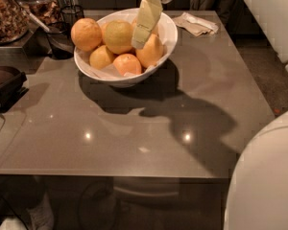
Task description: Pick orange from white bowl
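Observation:
The white bowl (169, 34) stands at the far middle of the grey table and holds several citrus fruits. The orange (117, 35) is the largest, pale yellow-green fruit, at the back middle of the bowl. My gripper (138, 40) reaches down from the top edge over the bowl. Its pale yellow tip is just right of the orange and in front of a deeper orange fruit (152, 52). It holds nothing that I can see.
Smaller, deeper orange fruits (86, 34) surround the orange. A crumpled napkin (197, 24) lies right of the bowl. A dark cup (62, 38), a jar of dried bits (7, 13) and a black object (5, 86) crowd the left. My white arm (264, 176) fills the lower right.

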### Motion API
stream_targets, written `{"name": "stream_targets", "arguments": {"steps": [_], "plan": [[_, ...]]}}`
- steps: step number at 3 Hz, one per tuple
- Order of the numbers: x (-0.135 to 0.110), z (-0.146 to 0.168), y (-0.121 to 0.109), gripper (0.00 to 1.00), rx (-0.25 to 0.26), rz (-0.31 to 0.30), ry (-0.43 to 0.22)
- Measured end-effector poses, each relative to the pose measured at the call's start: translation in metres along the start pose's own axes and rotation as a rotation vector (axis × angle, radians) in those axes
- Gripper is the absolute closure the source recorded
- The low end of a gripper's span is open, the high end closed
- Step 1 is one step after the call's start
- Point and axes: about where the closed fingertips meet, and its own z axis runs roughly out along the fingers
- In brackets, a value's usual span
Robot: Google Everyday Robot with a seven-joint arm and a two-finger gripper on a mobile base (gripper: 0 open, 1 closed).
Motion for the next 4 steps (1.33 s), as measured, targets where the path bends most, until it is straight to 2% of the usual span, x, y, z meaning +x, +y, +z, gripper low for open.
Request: {"name": "stream_targets", "arguments": {"steps": [1, 2, 4], "plan": [[-0.017, 0.003, -0.007, 0.0, 0.012, -0.013, -0.018], [-0.029, 0.009, -0.014, 0.06, 0.019, -0.018, -0.017], [-0.039, 0.024, -0.019, 0.14, 0.016, -0.004, -0.001]]}}
